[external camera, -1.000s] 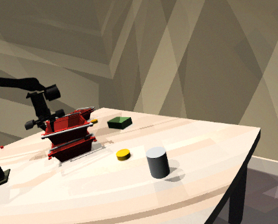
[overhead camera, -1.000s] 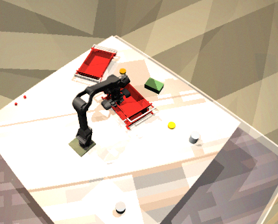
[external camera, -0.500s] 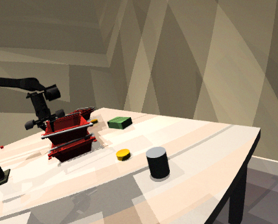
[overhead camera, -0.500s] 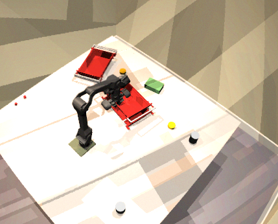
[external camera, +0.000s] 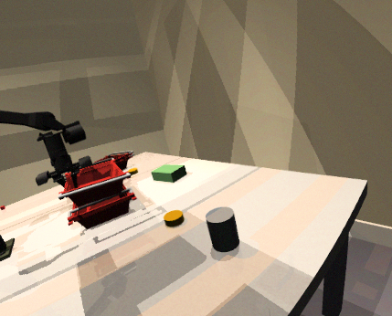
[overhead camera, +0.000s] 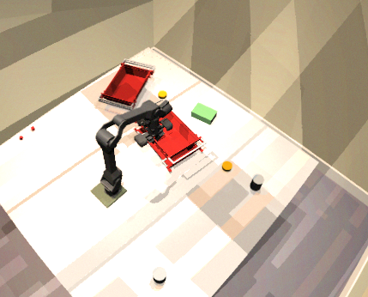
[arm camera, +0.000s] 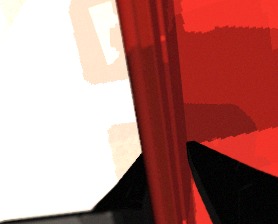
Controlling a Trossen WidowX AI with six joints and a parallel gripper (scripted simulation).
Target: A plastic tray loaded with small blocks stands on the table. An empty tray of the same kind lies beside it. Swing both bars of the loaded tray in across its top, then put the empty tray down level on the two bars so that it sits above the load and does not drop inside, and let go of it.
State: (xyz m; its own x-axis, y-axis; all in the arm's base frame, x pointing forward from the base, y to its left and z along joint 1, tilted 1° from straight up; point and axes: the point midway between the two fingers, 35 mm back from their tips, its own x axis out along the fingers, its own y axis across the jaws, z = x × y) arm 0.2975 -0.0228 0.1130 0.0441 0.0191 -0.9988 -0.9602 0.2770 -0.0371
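On the worktop (overhead camera: 286, 181) I see three red trays, two of them stacked and one well apart: the far tray (overhead camera: 127, 82) lies flat with its wire bars (overhead camera: 136, 63) out over its ends. The near tray (overhead camera: 180, 136) sits on top of another red tray beside the arm. I cannot make out any blocks inside any of the trays. The tool (overhead camera: 153, 130) is clamped narrow on the near tray's side wall (arm camera: 155, 125), one finger inside and one outside.
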